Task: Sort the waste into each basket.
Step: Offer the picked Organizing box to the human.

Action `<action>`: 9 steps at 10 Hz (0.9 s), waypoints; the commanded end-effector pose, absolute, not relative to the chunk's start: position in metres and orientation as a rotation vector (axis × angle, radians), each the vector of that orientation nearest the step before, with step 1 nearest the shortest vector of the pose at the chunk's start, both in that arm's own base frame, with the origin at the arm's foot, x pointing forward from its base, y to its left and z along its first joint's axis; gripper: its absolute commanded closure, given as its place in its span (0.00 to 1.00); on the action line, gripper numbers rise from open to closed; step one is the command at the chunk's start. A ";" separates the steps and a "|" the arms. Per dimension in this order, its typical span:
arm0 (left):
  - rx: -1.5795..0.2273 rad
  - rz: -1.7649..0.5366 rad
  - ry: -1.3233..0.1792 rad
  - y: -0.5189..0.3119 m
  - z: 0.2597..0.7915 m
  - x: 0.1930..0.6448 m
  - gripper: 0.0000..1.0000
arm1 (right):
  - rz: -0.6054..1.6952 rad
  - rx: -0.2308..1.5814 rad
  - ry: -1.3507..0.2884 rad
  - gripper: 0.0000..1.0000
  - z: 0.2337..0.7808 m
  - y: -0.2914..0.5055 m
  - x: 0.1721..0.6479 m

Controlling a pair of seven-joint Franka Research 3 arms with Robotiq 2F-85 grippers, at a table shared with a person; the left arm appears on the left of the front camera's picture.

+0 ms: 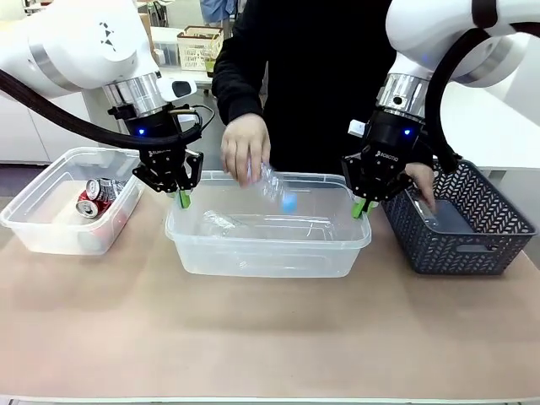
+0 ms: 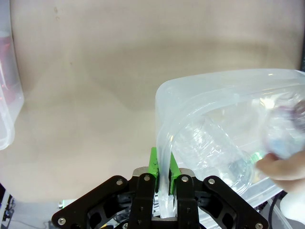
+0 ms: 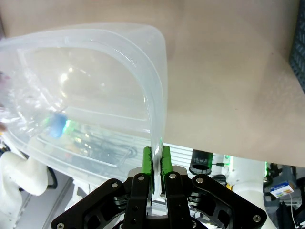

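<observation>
So the biggest thing here is the middle clear tub [image 1: 268,245], held up center frame above the tan surface [image 1: 270,337]. Both arms have it by the rim: the left end effector [image 1: 183,199] is pinched on the tub's left end, and the left wrist view shows the green pads squeezed on the rolled edge [image 2: 162,181]. The right end effector [image 1: 364,207] is clamped the same way on the right end [image 3: 155,164].

My guess is that tub is light but flexy, so thin plastic held at two ends could twist or slip off the pads. The rolled rim looks like the stiffest place to hold.

Inside it there's at least one clear bottle [image 1: 221,222] lying flat. A person's hand [image 1: 245,148] is holding another bottle with a blue cap [image 1: 277,187] over the tub, angled down. Bottles like that are probably light, crushable and a bit slick.

The left clear tub [image 1: 38,224] at the left edge has red-and-silver cans [image 1: 94,198] in it. The dark lattice basket [image 1: 456,236] on the right has the person's other hand [image 1: 422,181] reaching in; I can't tell what's inside.
</observation>
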State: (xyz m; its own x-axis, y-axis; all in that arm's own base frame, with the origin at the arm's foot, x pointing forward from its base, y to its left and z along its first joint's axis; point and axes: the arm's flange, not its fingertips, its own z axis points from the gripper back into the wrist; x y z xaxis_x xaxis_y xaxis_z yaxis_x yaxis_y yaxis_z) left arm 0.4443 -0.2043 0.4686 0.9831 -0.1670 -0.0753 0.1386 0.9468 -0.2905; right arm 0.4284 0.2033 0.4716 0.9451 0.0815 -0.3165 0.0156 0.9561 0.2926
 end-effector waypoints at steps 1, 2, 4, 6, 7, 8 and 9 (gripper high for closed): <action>-0.281 -0.150 0.110 -0.198 0.470 0.441 1.00 | 0.043 0.296 0.326 1.00 0.477 0.200 0.427; -0.281 -0.150 0.110 -0.198 0.470 0.441 1.00 | 0.043 0.296 0.326 1.00 0.477 0.200 0.427; -0.281 -0.150 0.110 -0.198 0.470 0.441 1.00 | 0.043 0.296 0.326 1.00 0.477 0.200 0.427; -0.281 -0.150 0.110 -0.198 0.470 0.441 1.00 | 0.043 0.296 0.326 1.00 0.477 0.200 0.427; -0.281 -0.150 0.110 -0.198 0.470 0.441 1.00 | 0.043 0.296 0.326 1.00 0.477 0.200 0.427; -0.281 -0.150 0.110 -0.198 0.470 0.441 1.00 | 0.043 0.296 0.326 1.00 0.477 0.200 0.427; -0.281 -0.150 0.110 -0.198 0.470 0.441 1.00 | 0.043 0.296 0.326 1.00 0.477 0.200 0.427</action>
